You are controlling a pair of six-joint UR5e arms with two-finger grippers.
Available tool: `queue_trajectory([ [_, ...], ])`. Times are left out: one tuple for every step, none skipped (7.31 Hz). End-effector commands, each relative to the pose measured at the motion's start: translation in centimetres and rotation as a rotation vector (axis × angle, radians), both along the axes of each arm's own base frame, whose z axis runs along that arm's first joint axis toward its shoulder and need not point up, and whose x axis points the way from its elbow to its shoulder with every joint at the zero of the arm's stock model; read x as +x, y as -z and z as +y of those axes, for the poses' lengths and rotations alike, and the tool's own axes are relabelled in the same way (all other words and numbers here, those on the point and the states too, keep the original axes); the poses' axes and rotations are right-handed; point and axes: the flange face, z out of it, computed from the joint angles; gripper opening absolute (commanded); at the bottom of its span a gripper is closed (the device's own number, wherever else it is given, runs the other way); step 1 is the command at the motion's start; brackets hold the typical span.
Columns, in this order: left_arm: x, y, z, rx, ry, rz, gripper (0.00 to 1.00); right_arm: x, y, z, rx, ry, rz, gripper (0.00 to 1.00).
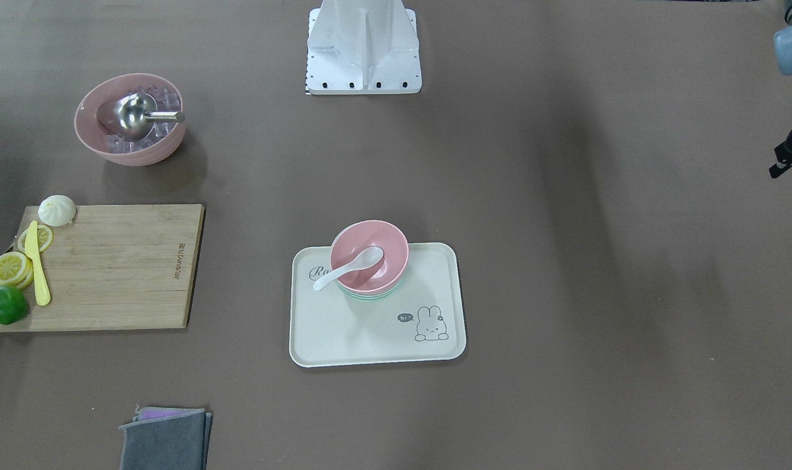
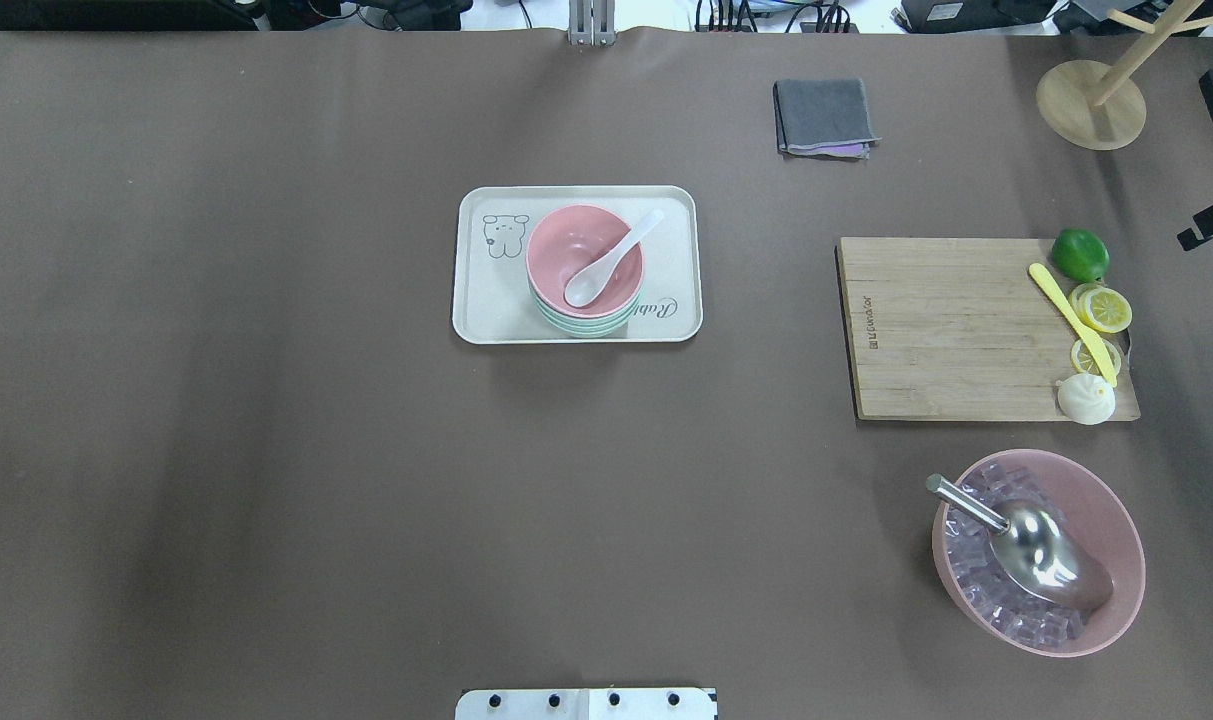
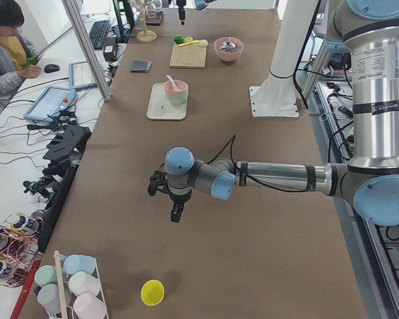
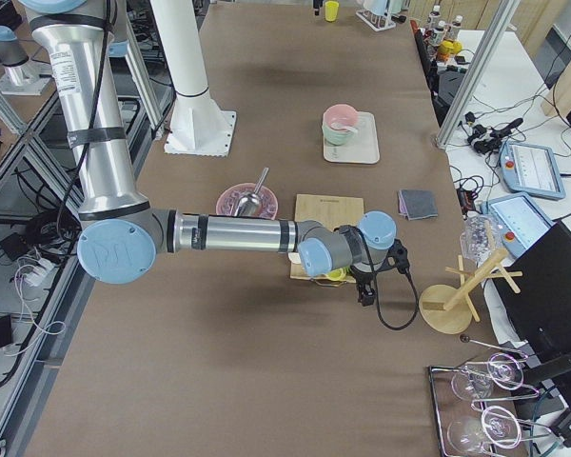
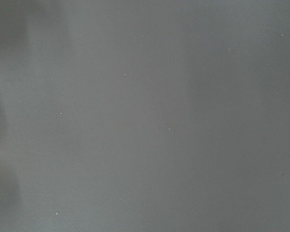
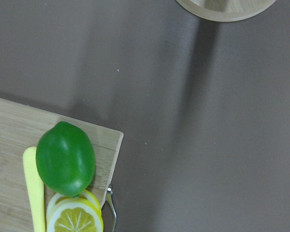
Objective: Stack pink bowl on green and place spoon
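A pink bowl [image 1: 389,258] sits nested on a green bowl [image 1: 369,297] on a cream tray [image 1: 369,333] at the table's middle. A white spoon [image 1: 347,267] lies in the pink bowl with its handle over the rim. The stack also shows in the overhead view [image 2: 566,250]. My left gripper [image 3: 176,214] hangs over bare table far from the tray. It shows at the edge of the front view [image 1: 787,156]. My right gripper [image 4: 366,293] hovers by the cutting board's far corner [image 2: 1211,222]. I cannot tell whether either is open or shut.
A wooden cutting board [image 2: 946,330] carries a lime [image 6: 65,158], lemon slices, a yellow knife and a bun. A large pink bowl of ice with a metal scoop [image 2: 1036,560] stands near it. A grey cloth [image 2: 824,115] and a wooden stand [image 2: 1091,100] sit at the far side.
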Motion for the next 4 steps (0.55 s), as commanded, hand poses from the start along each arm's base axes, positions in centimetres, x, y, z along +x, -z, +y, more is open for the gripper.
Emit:
queue_trajectory([
  [0.03, 0.23, -0.24, 0.004, 0.004, 0.0, 0.98, -0.04, 0.03, -0.07, -0.006, 0.003, -0.002, 1.0],
  [0.03, 0.4, -0.34, 0.01, 0.004, 0.0, 0.98, -0.07, 0.21, -0.15, -0.005, 0.002, -0.004, 1.0],
  [0.05, 0.53, -0.48, 0.013, 0.005, -0.001, 0.98, -0.17, 0.22, -0.2, -0.005, 0.004, -0.004, 1.0],
  [0.06, 0.59, -0.55, 0.016, 0.004, -0.002, 0.98, -0.26, 0.21, -0.18, -0.006, 0.005, -0.004, 1.0],
])
